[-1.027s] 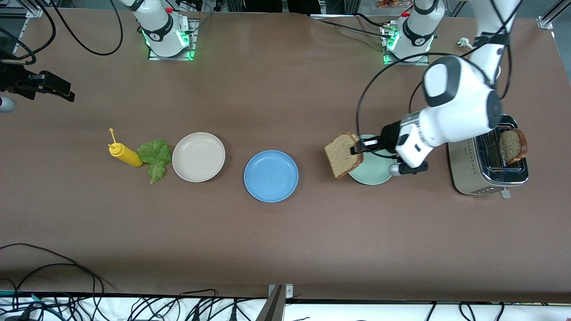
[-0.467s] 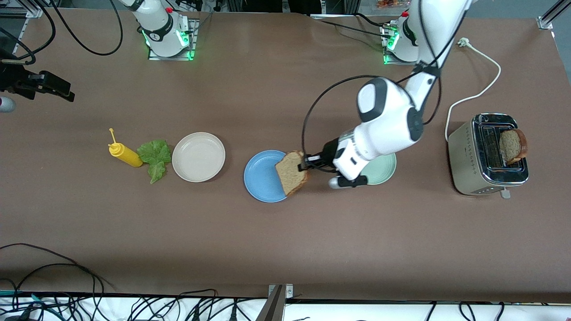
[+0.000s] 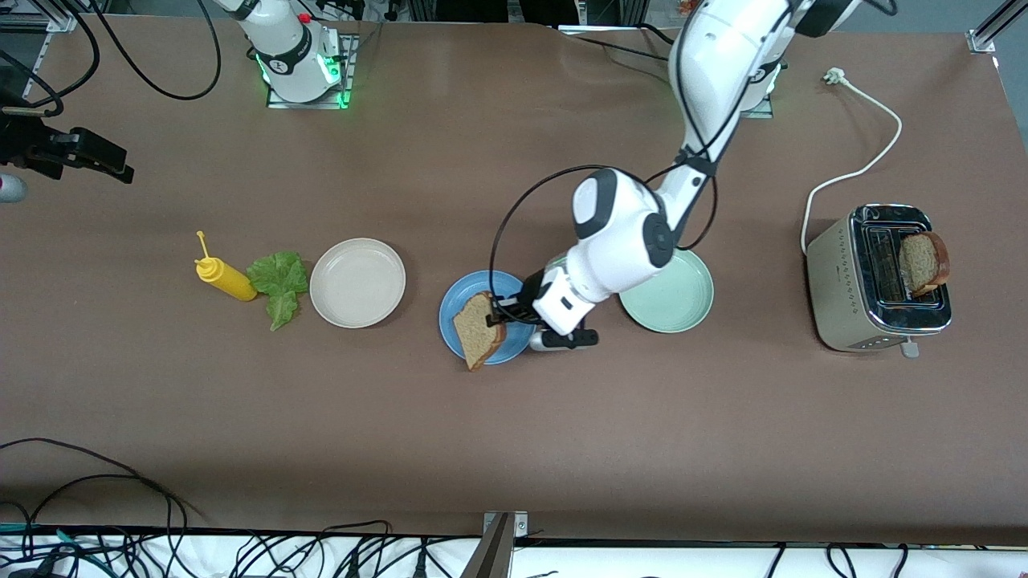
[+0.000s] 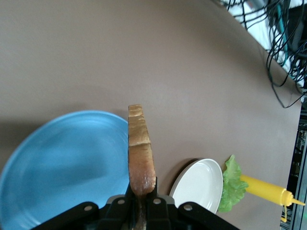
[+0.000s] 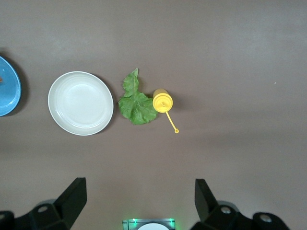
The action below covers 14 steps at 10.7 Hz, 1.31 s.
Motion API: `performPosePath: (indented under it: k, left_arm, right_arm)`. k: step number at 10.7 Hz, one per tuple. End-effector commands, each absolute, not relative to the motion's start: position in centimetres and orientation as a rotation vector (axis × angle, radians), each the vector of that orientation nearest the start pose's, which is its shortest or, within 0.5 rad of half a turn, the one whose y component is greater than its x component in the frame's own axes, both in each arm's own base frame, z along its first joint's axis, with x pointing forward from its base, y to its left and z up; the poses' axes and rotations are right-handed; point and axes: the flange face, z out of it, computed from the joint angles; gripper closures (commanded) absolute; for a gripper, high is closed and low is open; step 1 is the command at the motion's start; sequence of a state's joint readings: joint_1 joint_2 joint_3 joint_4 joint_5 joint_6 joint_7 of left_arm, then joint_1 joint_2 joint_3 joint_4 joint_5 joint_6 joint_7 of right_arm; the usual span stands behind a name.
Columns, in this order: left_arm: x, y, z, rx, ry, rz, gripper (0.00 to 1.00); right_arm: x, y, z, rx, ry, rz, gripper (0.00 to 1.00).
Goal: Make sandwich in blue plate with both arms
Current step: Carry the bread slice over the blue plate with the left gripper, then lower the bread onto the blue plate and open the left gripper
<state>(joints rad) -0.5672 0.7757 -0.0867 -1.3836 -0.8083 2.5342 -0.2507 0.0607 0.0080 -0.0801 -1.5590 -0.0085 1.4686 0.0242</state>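
My left gripper (image 3: 504, 316) is clamped on one bread slice (image 3: 479, 330), held on edge over the blue plate (image 3: 474, 299), toward the plate's rim nearer the front cam. Slice's flat faces stand upright, so it needs tipping flat w/ the plate right below; I judge lay-down is next. Right gripper (image 5: 140, 201) waits high over the lettuce (image 3: 279, 282) end of the desk, jaws wide apart, empty. 2nd slice (image 3: 922, 262) sits in the toaster (image 3: 843, 289).
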Motion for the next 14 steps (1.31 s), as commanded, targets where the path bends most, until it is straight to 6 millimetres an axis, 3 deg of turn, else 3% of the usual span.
performPosePath:
  k: [1,3,7,11,14]
  left_arm:
    - [61.4,-47.6,26.8,2.391,0.306,0.012,1.00]
    - [61.0,-48.0,27.5,2.379,0.356,-0.010,1.00]
    - [59.7,-48.2,26.5,2.394,0.343,-0.058,1.00]
    - [57.8,-46.3,25.8,2.436,0.310,-0.102,1.00]
    - [57.9,-45.7,25.7,2.438,0.298,-0.103,1.00]
  right_arm:
    - [54.6,-1.3,62.3,-3.135,0.062,0.147,0.00]
    - [54.6,-1.3,62.3,-3.135,0.065,0.147,0.00]
    - [54.6,-1.3,62.3,-3.135,0.065,0.147,0.00]
    - [54.6,-1.3,62.3,-3.135,0.065,0.147,0.00]
    - [54.6,-1.3,62.3,-3.135,0.062,0.147,0.00]
